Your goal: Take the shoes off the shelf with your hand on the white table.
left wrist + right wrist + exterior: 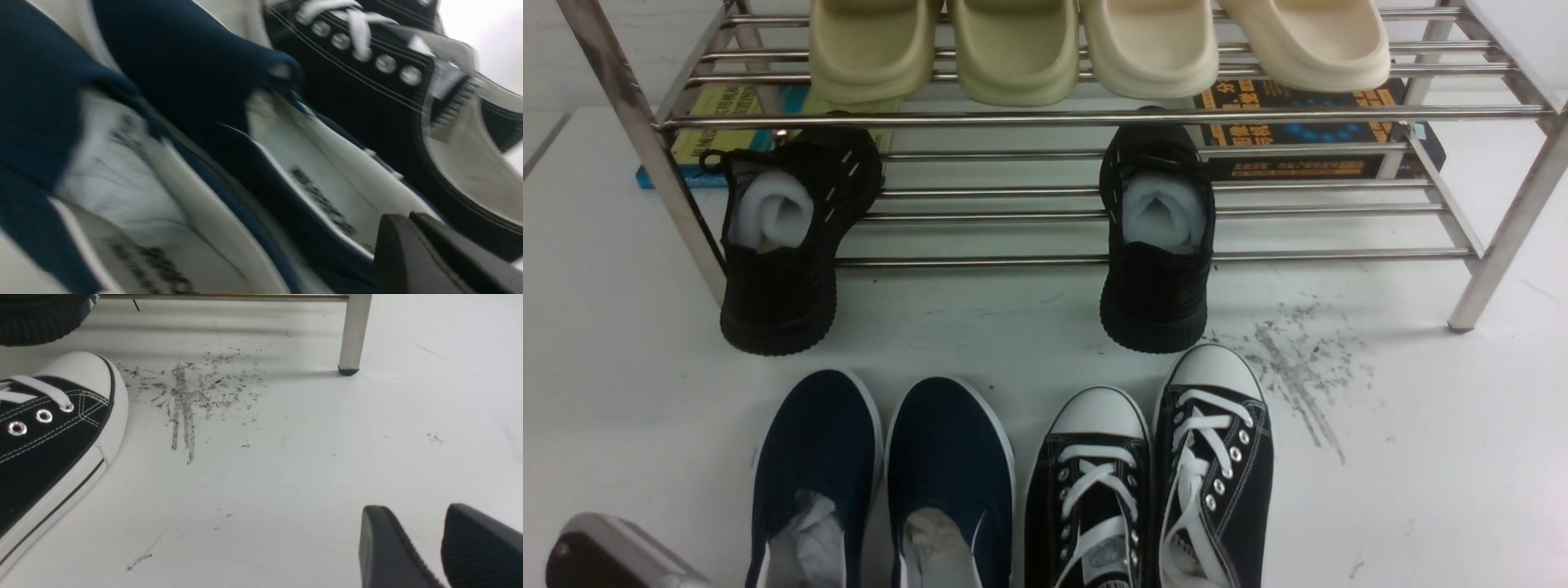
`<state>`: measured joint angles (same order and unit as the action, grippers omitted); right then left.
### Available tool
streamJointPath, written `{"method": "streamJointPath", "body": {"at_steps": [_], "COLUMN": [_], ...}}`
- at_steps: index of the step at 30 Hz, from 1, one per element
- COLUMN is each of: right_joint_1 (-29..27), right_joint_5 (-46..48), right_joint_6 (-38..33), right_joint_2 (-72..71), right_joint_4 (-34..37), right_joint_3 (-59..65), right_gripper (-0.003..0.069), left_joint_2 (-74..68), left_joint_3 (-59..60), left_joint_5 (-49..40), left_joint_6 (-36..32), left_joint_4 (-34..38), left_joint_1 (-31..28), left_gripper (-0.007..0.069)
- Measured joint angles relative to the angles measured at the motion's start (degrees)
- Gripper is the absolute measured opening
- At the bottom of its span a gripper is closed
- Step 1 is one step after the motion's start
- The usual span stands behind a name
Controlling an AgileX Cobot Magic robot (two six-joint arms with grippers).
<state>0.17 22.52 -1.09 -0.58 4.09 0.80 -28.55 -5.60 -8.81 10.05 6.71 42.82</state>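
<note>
The pair of navy slip-on shoes point(817, 474) point(952, 482) stands side by side on the white table point(1421, 449), in front of the steel shelf point(1094, 118), toes toward it, with paper stuffing inside. The left wrist view is blurred and shows both navy shoes point(196, 69) from close up. My left gripper point(402, 216) hangs just over the heel opening of one shoe, fingers pressed together with nothing between them. A grey part of the left arm point(605, 555) shows at the bottom left. My right gripper point(414, 514) stands open over bare table.
Two black lace-up sneakers point(1086, 490) with white toe caps stand right of the navy pair. Black knit sneakers point(784, 245) point(1158, 237) sit on the lower tier, heels overhanging. Beige slippers point(1013, 49) fill the top tier. Books point(1307, 122) lie under the shelf. Grey scuff marks point(1298, 367) lie at the right.
</note>
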Motion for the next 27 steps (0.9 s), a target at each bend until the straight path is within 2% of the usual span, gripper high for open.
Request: {"method": "streamJointPath", "body": {"at_steps": [6, 10, 11, 13, 14, 18, 23, 27], "right_joint_1": [0.0, 0.0, 0.0, 0.0, 0.0, 0.0, 0.0, 0.0], "right_joint_5": [0.0, 0.0, 0.0, 0.0, 0.0, 0.0, 0.0, 0.0], "right_joint_6": [0.0, 0.0, 0.0, 0.0, 0.0, 0.0, 0.0, 0.0], "right_joint_2": [0.0, 0.0, 0.0, 0.0, 0.0, 0.0, 0.0, 0.0], "right_joint_4": [0.0, 0.0, 0.0, 0.0, 0.0, 0.0, 0.0, 0.0], "right_joint_3": [0.0, 0.0, 0.0, 0.0, 0.0, 0.0, 0.0, 0.0], "right_gripper": [0.0237, 0.0237, 0.0237, 0.0237, 0.0237, 0.0237, 0.0237, 0.0237], "left_joint_2": [1.0, 9.6, 10.1, 15.8, 16.6, 24.4, 28.6, 29.2], "left_joint_3": [3.2, 5.3, 5.4, 5.4, 5.4, 5.4, 5.4, 5.4], "left_joint_5": [0.5, -2.3, -2.6, -5.9, -6.1, -11.6, -16.6, -17.9], "left_joint_6": [3.1, 10.5, 10.7, 11.9, 12.1, 12.3, 12.4, 12.4], "left_joint_4": [-6.7, -13.3, -13.4, -13.9, -13.9, -13.6, -13.4, -13.4], "left_joint_1": [-6.6, -13.8, -14.7, -20.9, -22.0, -35.1, -43.3, -45.1], "left_gripper": [0.0039, 0.0043, 0.0043, 0.0046, 0.0046, 0.0052, 0.0054, 0.0054]}}
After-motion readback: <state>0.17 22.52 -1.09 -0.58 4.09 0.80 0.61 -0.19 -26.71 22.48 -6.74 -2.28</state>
